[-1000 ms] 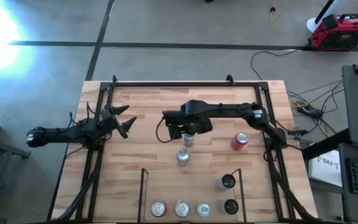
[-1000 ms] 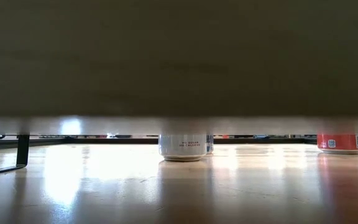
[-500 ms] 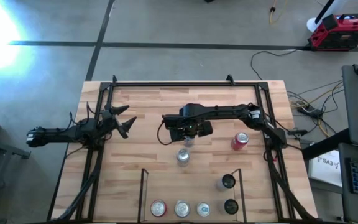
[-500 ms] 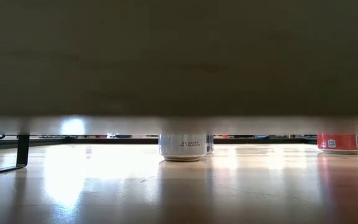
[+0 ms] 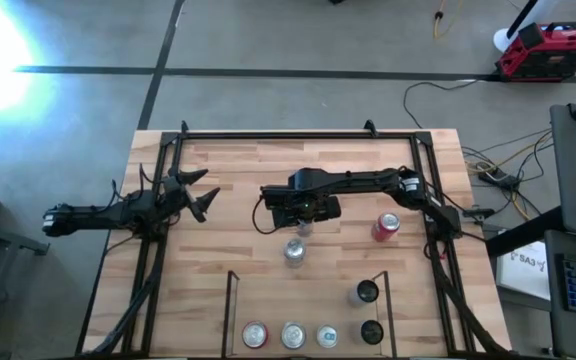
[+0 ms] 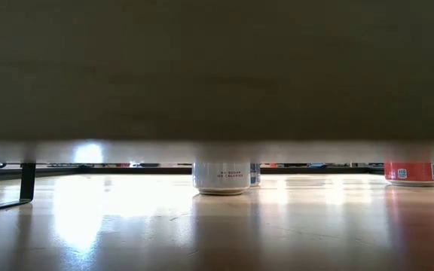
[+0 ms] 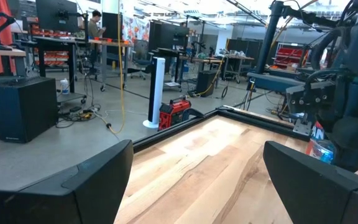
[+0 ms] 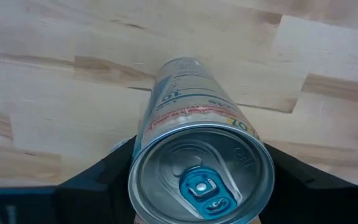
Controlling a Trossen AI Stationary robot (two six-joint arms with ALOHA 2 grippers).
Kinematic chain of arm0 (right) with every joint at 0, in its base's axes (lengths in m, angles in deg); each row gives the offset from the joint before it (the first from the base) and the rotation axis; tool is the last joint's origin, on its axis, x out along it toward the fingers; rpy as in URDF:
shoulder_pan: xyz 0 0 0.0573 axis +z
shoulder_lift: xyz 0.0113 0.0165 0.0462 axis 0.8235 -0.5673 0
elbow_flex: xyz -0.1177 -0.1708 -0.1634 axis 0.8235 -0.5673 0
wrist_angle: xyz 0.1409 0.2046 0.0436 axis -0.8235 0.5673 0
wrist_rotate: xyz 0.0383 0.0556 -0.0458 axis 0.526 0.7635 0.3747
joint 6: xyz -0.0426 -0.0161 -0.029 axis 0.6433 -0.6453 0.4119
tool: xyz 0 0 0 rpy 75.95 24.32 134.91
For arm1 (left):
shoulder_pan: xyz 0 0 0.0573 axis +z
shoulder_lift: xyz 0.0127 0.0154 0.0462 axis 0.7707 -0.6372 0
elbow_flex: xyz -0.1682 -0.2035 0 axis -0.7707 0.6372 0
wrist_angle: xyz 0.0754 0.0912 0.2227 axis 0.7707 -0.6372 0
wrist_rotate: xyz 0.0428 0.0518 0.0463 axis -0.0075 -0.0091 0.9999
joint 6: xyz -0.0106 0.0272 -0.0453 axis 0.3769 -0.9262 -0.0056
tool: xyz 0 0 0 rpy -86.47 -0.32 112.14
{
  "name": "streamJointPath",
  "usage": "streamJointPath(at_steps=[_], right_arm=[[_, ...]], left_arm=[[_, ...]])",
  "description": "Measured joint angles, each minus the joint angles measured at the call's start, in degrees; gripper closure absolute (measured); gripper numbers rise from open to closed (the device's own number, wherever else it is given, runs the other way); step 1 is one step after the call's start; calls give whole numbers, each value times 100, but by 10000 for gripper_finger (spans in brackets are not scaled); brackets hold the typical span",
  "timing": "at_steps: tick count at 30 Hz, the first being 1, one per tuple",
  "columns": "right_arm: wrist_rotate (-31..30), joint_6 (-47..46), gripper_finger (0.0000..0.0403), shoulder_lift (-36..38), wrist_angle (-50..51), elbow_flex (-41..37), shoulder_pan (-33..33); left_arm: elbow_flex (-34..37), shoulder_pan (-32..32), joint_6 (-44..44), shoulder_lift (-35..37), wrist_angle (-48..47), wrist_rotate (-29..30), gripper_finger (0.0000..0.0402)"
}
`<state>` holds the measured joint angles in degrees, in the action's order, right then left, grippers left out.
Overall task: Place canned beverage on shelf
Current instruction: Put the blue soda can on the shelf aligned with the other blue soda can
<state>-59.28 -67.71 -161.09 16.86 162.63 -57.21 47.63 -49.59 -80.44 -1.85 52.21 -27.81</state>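
The right gripper (image 5: 303,222) hangs over the middle of the light wood table (image 5: 228,190), straight down on a tall slim silver can with a blue pull tab (image 8: 197,158). In the right wrist view the can stands upright between the two dark fingers (image 8: 101,177), its lid facing the camera and its long axis running away to the tabletop; the fingers lie against its sides just below the rim, so I judge the jaws closed on it, with the can resting on the wood.

The shelf (image 5: 308,310), a small bay with thin black side rails and a wood floor, lies toward the table's near edge from the gripper, past another silver can (image 5: 294,253) standing just beside the held one on that same side. Three silver-topped cans (image 5: 292,335) and a dark can (image 5: 371,331) already line its front; a second dark can (image 5: 365,293) sits by the right rail, and a red can (image 5: 385,227) stands apart from the tool toward the right arm's base.

The coming move turns on this: the bay is nearer the right arm's reach, and the neighbouring can sits in the direct path, so lifting clear first looks wise.

The left gripper (image 5: 203,195) waits well off at the left rail, jaws spread with nothing between them
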Motion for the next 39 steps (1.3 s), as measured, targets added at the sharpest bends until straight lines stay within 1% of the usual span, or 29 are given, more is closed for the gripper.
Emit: streamJointPath(at_steps=[6, 13, 20, 24, 27, 31, 35, 38, 39], right_arm=[[-28, -454, 181, 160, 309, -12, 137], [-226, -1158, 181, 688, 893, -11, 380], [-114, -1832, 181, 1266, 897, -135, 1143], [-297, -2324, 179, 1453, 904, -184, 1641], [-392, -2566, 163, 1477, 875, -184, 1981], [-390, -2578, 153, 1474, 739, -186, 2302], [-406, -2188, 164, 1474, 607, -186, 2520], [-20, -1744, 173, 1474, 509, -186, 2619], [26, -1634, 174, 1474, 513, -186, 2656]], left_arm=[[0, -1, 0, 0, 0, 1, 56], [-1, 1, 0, 0, 1, 2, 56], [-2, -1, 0, 0, -2, 1, 56], [-2, -1, 0, -2, -2, 0, 56], [0, -1, 0, -2, 0, -1, 56], [-1, 0, 0, -4, 0, 0, 56], [0, -1, 0, -4, 0, 1, 56], [0, -1, 0, -4, 0, -1, 56], [0, -1, 0, -4, 0, 0, 56]])
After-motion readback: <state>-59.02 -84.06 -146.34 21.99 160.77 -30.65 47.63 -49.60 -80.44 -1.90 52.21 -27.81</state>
